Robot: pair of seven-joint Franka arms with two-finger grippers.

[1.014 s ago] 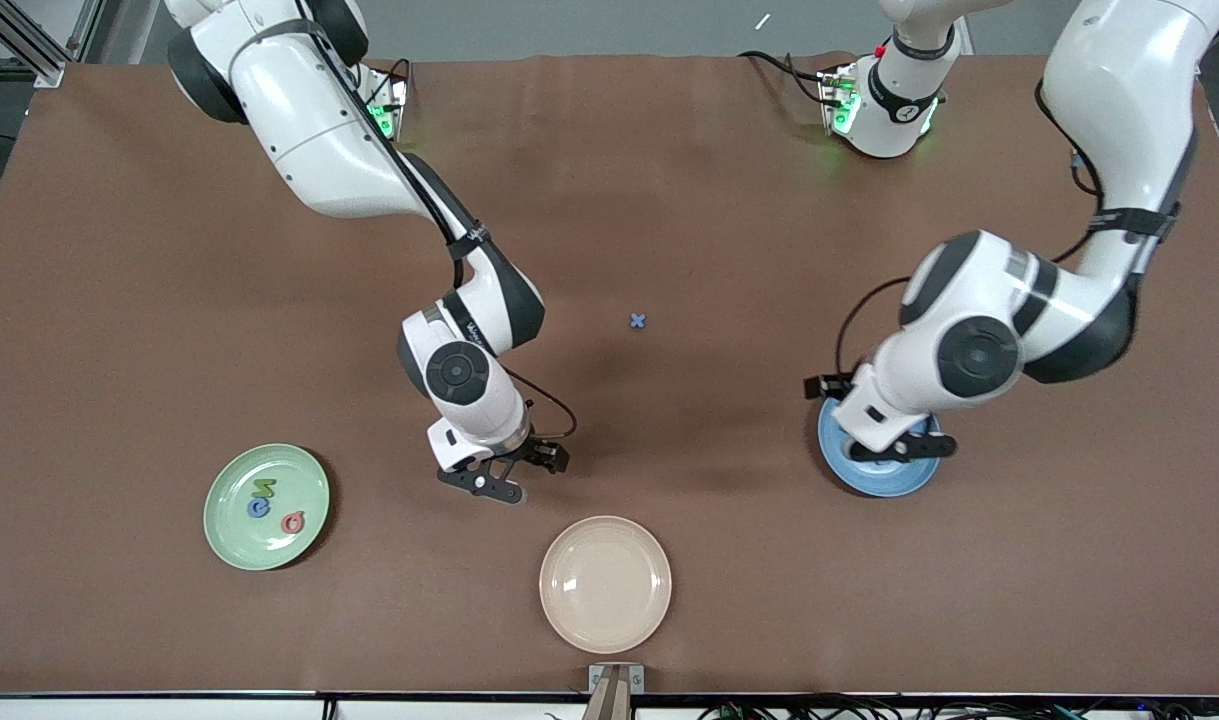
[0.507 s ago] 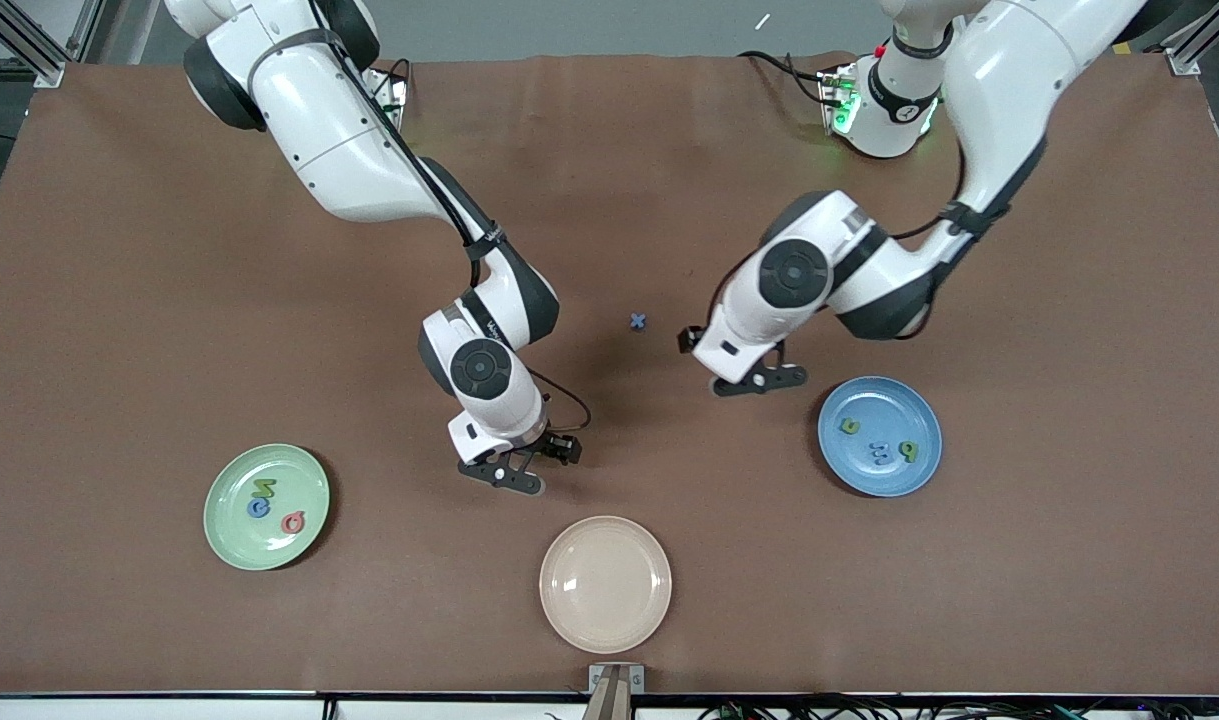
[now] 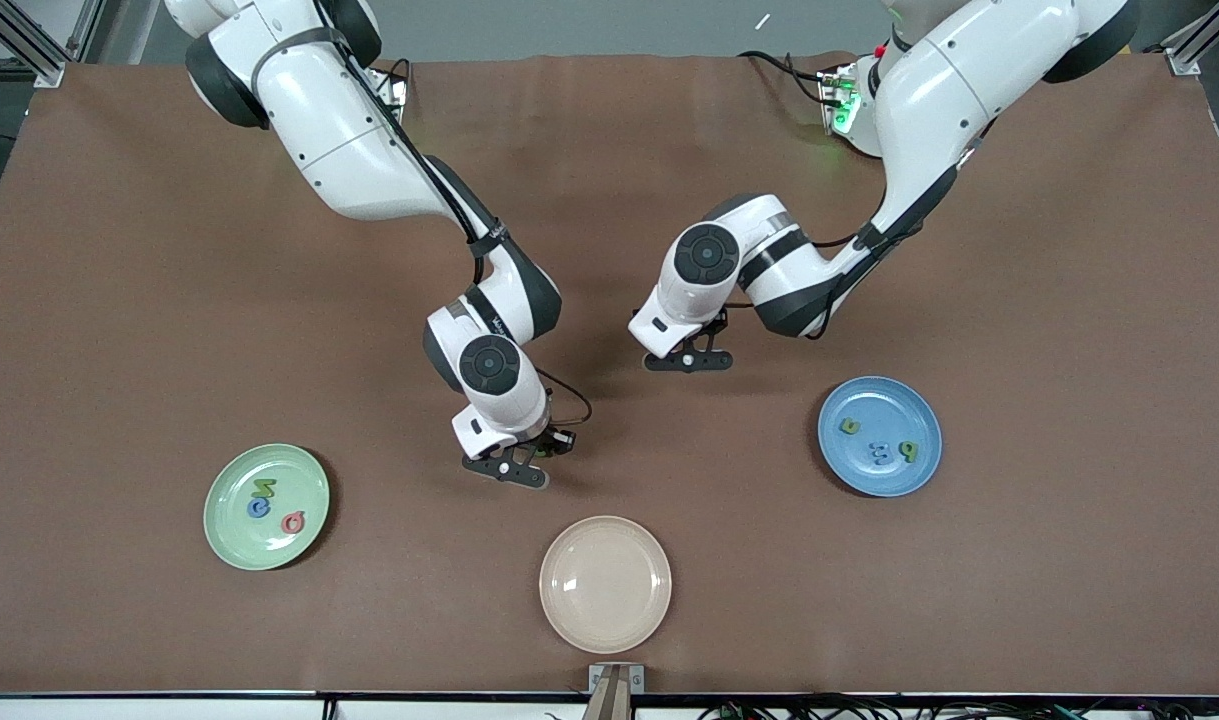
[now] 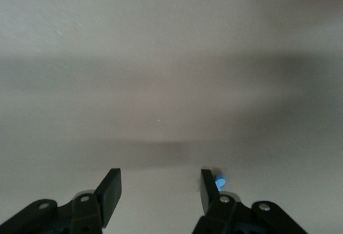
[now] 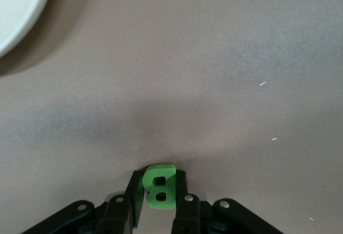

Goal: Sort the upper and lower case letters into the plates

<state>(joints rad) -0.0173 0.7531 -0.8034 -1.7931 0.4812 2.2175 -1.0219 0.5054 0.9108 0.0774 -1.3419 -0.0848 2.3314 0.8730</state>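
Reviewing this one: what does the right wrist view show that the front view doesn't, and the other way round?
Only the right wrist view shows the green letter B clamped between the right gripper's fingers; in the front view the gripper hides it.

Only the front view shows the pale green plate with three letters, the blue plate with three letters, and the left gripper over bare table.

Both show the right gripper, the brown table and the cream plate, only its rim in the wrist view.

Three letters point(image 3: 276, 506) in green plate point(image 3: 231, 538), three point(image 3: 878, 440) in blue plate point(image 3: 917, 479).
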